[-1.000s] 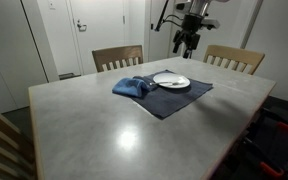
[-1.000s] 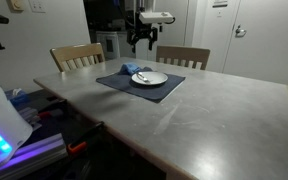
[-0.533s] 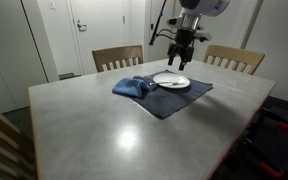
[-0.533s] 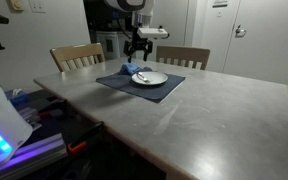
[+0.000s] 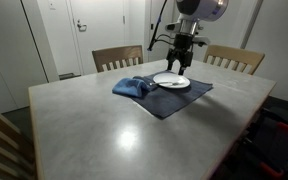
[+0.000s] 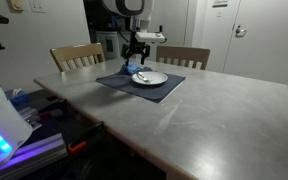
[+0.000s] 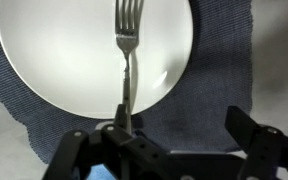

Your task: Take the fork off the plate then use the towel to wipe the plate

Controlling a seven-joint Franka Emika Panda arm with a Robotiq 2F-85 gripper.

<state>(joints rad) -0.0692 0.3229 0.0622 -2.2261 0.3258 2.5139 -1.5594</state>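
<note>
A white plate [image 7: 54,50] lies on a dark blue placemat [image 7: 214,70]. A silver fork [image 7: 127,55] lies across the plate, tines away from me, with its handle running off the rim toward my gripper. In both exterior views the plate [image 5: 171,80] [image 6: 150,77] sits mid-mat, with a crumpled blue towel [image 5: 132,87] [image 6: 134,69] beside it. My gripper [image 7: 179,135] is open and empty, hovering about a hand's width above the plate's edge [image 5: 181,62] [image 6: 134,58]. One finger stands over the fork handle's end.
The mat lies on a grey table [image 5: 94,120] [image 6: 224,110]. Wooden chairs [image 5: 117,57] [image 5: 234,58] [image 6: 76,55] stand along the far side. Doors and walls lie behind.
The gripper has come down and moved over the plate, from well above and behind it to about a hand's width above its edge. Plate, fork and towel have not moved.
</note>
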